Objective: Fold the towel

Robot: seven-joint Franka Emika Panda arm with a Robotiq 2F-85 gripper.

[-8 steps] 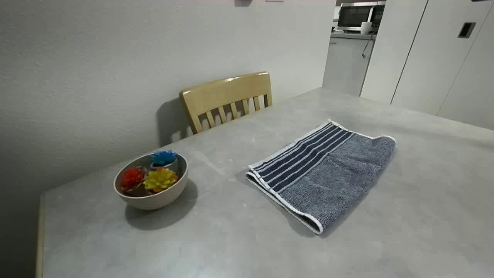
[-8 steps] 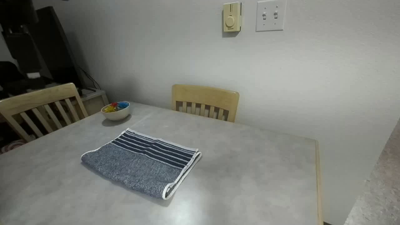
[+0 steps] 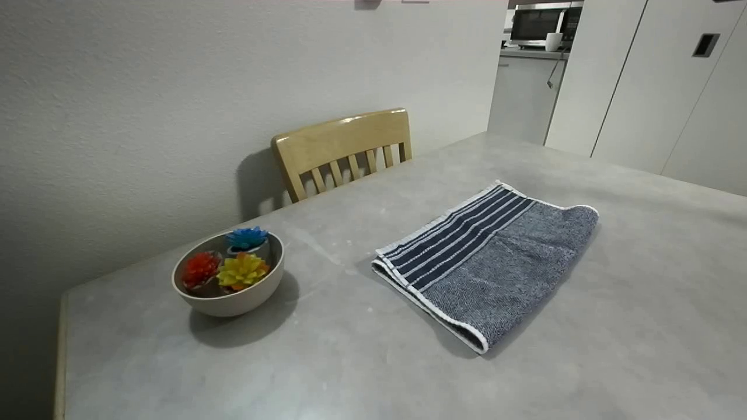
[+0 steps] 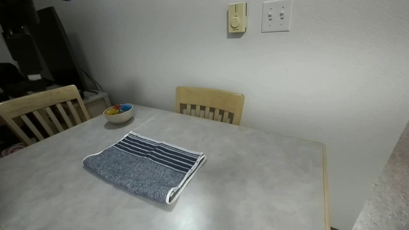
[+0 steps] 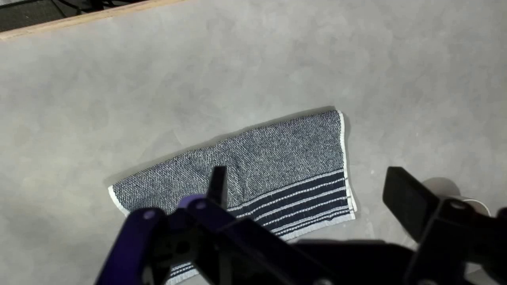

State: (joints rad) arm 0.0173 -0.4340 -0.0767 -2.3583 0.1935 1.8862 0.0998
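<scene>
One towel [image 3: 496, 262], slate blue-grey terry, lies folded over on itself on the grey table [image 3: 362, 367]. Rounded fold is on the side away from the wall [image 3: 146, 116]; navy band w/ thin white stripes runs along the side facing the wall. White hem shows round the edges; both short ends show layers slightly parted. A few wrinkles up top.

Off-white bowl [image 3: 233, 306] sits upright near the towel but apart from it. Holds 3 flower-like plants close tog.: red plant [image 3: 201, 268], yellow plant [image 3: 242, 271], blue plant [image 3: 247, 238].

Wrist view: gripper [image 5: 307, 180] is above the table, fingers [image 5: 217, 188] wide apart. One finger overlaps the towel in that pic; the other is past its short end & partly hides the bowl. Towel's top is fully in sight in both exterior views, so gripper's off it.

Chair [image 3: 344, 134], lt. wood, stands b/w table & wall, only its back visible. Another chair [image 4: 41, 100], same style, shows in an exterior view at the L. Beige thermostat [image 4: 236, 19] & white switch plate [image 4: 276, 25] are side by side on the wall. Bkgd in an exterior view: microwave [image 3: 534, 24] w/ white cup [image 3: 553, 41] in front, white panels [image 3: 653, 87] to the R.
</scene>
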